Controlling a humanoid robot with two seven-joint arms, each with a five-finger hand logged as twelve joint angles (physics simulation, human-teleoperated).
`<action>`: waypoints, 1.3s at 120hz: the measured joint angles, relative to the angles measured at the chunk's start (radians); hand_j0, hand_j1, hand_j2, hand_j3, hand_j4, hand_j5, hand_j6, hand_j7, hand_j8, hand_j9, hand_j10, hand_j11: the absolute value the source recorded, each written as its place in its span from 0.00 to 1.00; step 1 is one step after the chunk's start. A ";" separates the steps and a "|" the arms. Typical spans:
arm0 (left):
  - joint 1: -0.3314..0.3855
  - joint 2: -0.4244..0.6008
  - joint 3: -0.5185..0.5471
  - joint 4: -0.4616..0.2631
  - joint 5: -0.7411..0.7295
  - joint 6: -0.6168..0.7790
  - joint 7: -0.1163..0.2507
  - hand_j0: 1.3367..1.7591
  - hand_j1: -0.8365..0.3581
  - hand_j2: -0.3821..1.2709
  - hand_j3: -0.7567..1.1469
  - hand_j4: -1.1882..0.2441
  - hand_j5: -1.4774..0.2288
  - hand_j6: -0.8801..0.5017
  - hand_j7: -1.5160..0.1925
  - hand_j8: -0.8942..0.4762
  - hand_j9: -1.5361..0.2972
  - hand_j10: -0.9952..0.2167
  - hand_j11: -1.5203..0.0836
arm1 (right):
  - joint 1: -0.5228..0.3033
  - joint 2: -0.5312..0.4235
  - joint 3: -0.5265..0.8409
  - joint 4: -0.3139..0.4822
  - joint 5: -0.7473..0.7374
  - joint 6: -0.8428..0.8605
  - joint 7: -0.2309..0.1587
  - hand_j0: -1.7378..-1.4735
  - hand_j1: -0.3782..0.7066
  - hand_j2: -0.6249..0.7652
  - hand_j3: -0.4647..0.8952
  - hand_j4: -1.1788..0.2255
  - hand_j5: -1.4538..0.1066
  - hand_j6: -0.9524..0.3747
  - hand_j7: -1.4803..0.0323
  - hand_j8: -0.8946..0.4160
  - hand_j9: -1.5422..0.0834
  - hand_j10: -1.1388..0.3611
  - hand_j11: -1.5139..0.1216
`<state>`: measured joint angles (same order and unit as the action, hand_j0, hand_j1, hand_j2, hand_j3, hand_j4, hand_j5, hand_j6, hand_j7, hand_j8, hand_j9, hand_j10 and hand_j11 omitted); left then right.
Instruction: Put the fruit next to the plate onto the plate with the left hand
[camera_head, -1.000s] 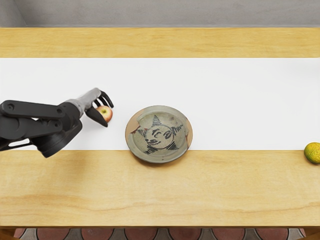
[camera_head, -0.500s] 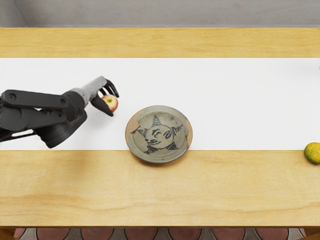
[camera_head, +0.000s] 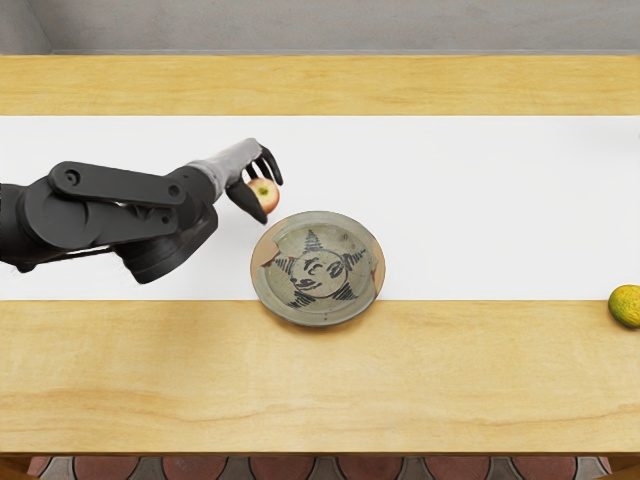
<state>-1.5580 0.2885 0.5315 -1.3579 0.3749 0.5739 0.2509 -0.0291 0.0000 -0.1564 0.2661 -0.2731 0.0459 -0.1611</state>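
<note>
My left hand (camera_head: 261, 190) is curled around a small red-and-yellow apple (camera_head: 265, 193), carried above the white runner just up and left of the plate. The plate (camera_head: 318, 268) is a grey-green ceramic dish with a dark star-and-face drawing, lying at the middle of the table with nothing on it. The dark left arm (camera_head: 110, 215) reaches in from the left edge. My thumb lies under the apple and the other fingers wrap over its top.
A yellow-green citrus fruit (camera_head: 626, 305) sits at the far right edge of the table. A white runner (camera_head: 480, 200) crosses the wooden tabletop (camera_head: 320, 380) from side to side. The right arm does not show.
The left hand has lifted the apple and carried it up and to the right, from left of the plate toward the plate's upper-left rim.
</note>
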 joint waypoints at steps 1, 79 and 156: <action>-0.002 -0.003 0.000 0.000 0.000 0.000 0.001 0.75 0.52 0.39 0.40 0.38 0.30 0.31 0.35 0.34 0.33 0.32 0.38 | 0.000 0.000 0.000 0.000 0.000 0.000 0.000 0.30 0.05 0.45 0.34 0.83 0.91 0.70 0.96 0.67 0.93 0.75 0.91; -0.059 -0.112 -0.004 -0.069 -0.003 -0.075 0.036 0.76 0.51 0.41 0.40 0.38 0.34 0.30 0.38 0.32 0.36 0.29 0.40 | 0.000 0.000 0.000 0.000 0.000 0.000 0.000 0.30 0.05 0.45 0.34 0.83 0.91 0.70 0.96 0.67 0.93 0.75 0.91; -0.056 -0.044 -0.038 -0.081 -0.002 -0.153 0.031 0.76 0.86 0.27 0.40 0.71 0.73 0.54 0.76 0.55 0.72 0.68 0.81 | 0.000 0.000 0.000 0.000 0.000 0.000 0.000 0.30 0.05 0.45 0.34 0.83 0.91 0.70 0.96 0.67 0.93 0.75 0.91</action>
<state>-1.6138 0.2448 0.4937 -1.4387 0.3726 0.4211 0.2824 -0.0291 0.0000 -0.1565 0.2658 -0.2731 0.0458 -0.1611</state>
